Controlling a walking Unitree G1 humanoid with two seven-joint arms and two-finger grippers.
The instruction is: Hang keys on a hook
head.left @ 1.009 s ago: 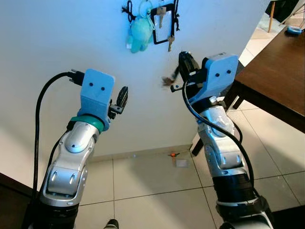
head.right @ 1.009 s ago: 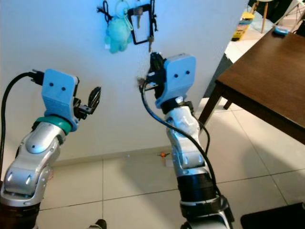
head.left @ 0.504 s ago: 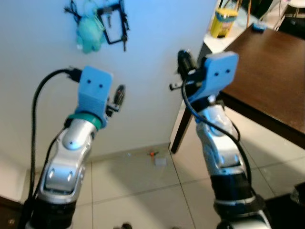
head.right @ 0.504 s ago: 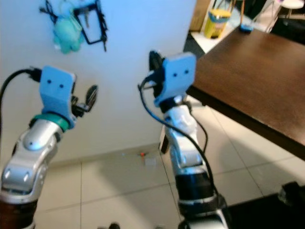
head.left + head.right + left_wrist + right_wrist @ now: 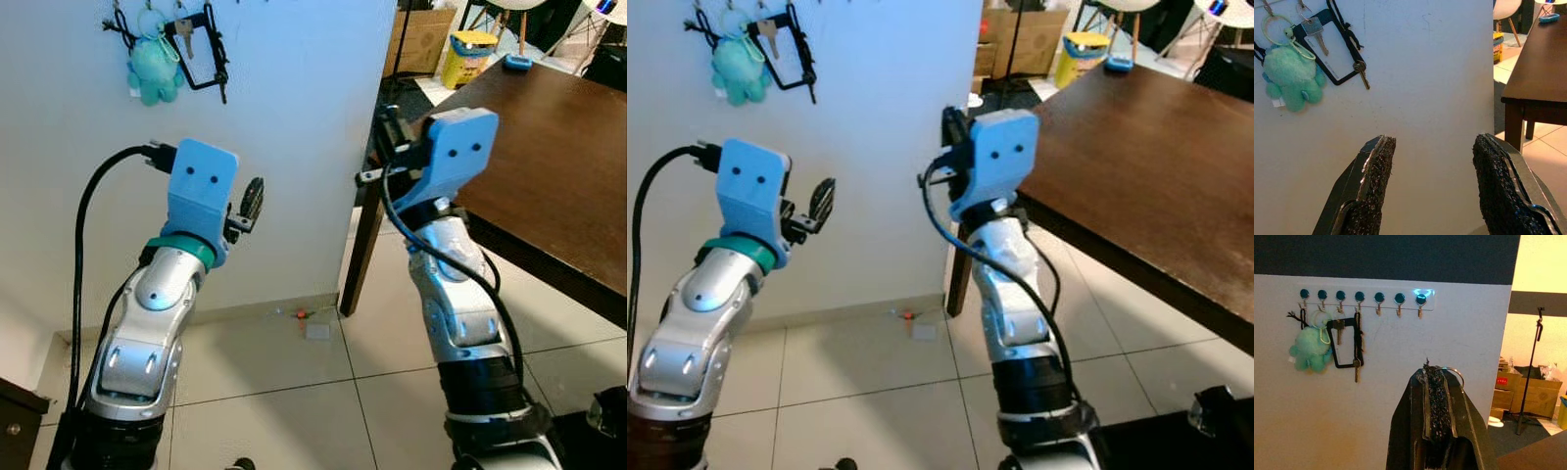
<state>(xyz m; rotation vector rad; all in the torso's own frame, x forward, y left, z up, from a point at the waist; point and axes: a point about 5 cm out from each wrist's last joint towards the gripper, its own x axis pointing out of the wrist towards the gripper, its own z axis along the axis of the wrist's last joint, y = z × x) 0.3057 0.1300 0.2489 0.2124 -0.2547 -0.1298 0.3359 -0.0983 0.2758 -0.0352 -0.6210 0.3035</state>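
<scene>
Keys in hand, hanging not yet done.
Right pincer is clamped on the key ring, well short of the hook rail; left pincer gapes empty.

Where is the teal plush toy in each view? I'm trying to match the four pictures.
Left eye view: teal plush toy hangs on the wall, upper left.
Right eye view: upper left again.
Left wrist view: beyond the open left end effector, at the picture's edge.
Right wrist view: under the hook rail, beyond the right end effector.
Shared landmark: the black card holder beside it.
</scene>
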